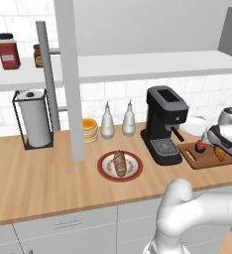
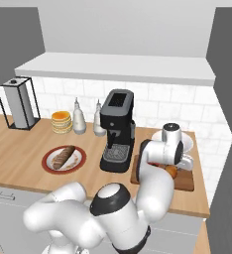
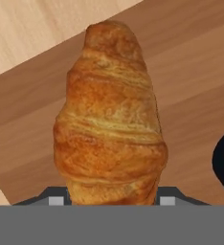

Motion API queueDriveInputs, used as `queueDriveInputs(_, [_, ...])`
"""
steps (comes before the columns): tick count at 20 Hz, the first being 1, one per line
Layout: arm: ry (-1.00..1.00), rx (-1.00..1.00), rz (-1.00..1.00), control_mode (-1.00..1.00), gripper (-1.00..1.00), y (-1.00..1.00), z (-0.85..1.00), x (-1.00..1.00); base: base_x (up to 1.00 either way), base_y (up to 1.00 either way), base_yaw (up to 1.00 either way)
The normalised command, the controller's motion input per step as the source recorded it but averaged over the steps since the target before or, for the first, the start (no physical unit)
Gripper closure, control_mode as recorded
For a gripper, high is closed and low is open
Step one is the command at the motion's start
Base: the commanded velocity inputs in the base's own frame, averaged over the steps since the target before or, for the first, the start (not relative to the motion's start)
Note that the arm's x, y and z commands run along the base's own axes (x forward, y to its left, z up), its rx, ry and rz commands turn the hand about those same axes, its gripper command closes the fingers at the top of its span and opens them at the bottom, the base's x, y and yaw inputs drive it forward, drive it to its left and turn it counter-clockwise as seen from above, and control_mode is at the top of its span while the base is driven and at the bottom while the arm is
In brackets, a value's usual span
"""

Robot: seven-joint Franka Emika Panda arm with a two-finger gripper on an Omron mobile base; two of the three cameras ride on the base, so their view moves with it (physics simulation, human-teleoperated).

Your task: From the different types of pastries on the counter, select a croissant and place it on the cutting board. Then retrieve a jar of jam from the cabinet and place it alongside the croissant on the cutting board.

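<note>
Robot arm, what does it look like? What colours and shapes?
The arm is glossy white, built from fat rounded tube sections joined by bulging elbows. White round caps with dark, nearly black rims sit at the joints, one large cap facing the right base view. The hand is white on top with a dark band beneath. No cables or markings show. The jaws are dark grey with light grey square pads.

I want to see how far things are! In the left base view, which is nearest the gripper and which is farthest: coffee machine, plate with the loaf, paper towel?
1. Coffee machine, just left of the gripper.
2. Plate, mid-counter.
3. Paper towel, far left.
</note>
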Motion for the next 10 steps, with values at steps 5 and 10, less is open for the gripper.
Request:
queueDriveInputs(5, [0.0,0.0,0.0,-1.0,-1.0,0.0,-0.11,0.02,0.0,0.0,0.0])
queueDriveInputs(10, [0.0,0.0,0.0,-1.0,-1.0,0.0,0.14,0.01,0.0,0.0,0.0])
